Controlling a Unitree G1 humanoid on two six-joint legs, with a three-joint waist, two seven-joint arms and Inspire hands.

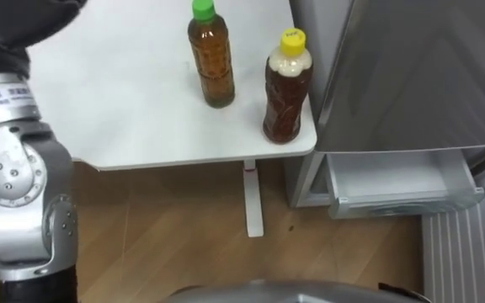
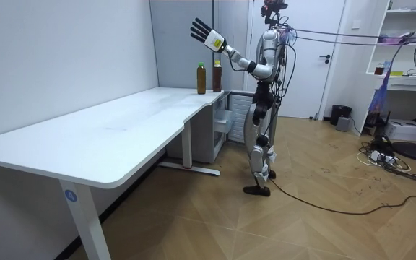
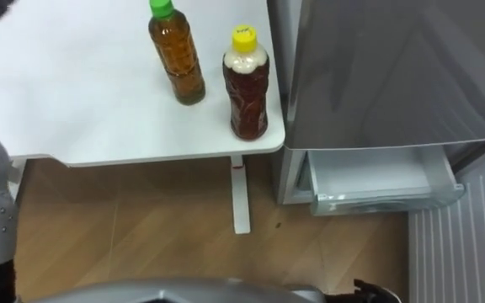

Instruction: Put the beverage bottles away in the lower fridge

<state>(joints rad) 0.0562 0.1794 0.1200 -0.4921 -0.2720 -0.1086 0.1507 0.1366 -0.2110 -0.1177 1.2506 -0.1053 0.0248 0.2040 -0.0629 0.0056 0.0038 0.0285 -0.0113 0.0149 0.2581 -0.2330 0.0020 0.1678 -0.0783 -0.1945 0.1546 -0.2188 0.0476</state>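
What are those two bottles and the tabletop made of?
The green-capped bottle and the yellow-capped bottle look like clear plastic: the brown drink shows through. The tabletop looks like smooth white laminate, perhaps over board; its core is hidden.

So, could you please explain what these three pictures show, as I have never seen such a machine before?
This is a two-legged humanoid robot. The room view comes from a camera standing some way off: the robot stands at the end of a white table, beside a grey fridge, its left hand raised, open and empty. The two eye views come from a camera in its head, looking down. On the table stand a green-capped bottle and a yellow-capped bottle, upright. The fridge's lower drawer is pulled out.
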